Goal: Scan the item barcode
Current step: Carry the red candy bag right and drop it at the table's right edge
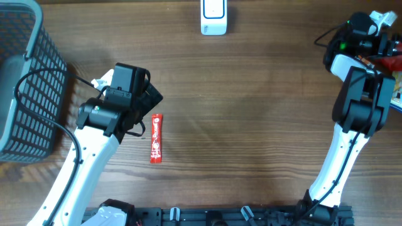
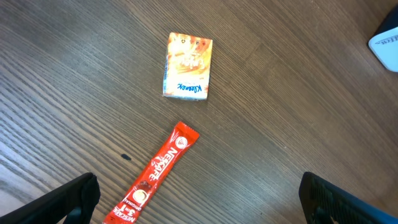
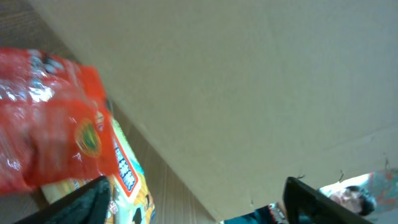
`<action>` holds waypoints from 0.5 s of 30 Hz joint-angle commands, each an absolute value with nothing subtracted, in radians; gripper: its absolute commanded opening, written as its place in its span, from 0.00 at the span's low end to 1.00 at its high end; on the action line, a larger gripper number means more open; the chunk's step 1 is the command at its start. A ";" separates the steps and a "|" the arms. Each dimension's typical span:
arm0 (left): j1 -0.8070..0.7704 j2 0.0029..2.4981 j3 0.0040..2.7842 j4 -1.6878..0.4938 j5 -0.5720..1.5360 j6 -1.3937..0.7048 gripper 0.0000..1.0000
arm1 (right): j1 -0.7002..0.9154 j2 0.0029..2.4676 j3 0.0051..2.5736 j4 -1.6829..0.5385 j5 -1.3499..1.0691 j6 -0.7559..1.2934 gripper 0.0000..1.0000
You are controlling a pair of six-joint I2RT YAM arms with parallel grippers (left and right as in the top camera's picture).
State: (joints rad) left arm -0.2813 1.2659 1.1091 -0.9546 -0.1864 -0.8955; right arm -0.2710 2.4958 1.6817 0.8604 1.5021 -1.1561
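Red slim coffee sachet is laid flat on the wooden table, centre-left of the overhead frame. Left end effector is held spread over it, seemingly for a pickup; right end effector is spread beside a red crinkled packet.

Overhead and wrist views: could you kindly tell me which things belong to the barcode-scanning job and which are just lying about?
Job: white device, probably the scanner; red coffee stick; tissue pack; red packet.
Lying about: wire basket; beige cardboard panel.
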 commanded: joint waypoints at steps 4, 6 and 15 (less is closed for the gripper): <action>-0.282 1.262 1.118 -0.955 -0.203 -0.889 1.00 | -0.266 2.489 1.675 0.863 1.519 -1.144 0.96; -0.282 1.262 1.118 -0.955 -0.203 -0.890 1.00 | -0.257 2.489 1.675 0.859 1.518 -1.143 0.97; -0.282 1.262 1.118 -0.955 -0.203 -0.889 1.00 | -0.189 2.488 1.675 0.859 1.515 -1.178 0.96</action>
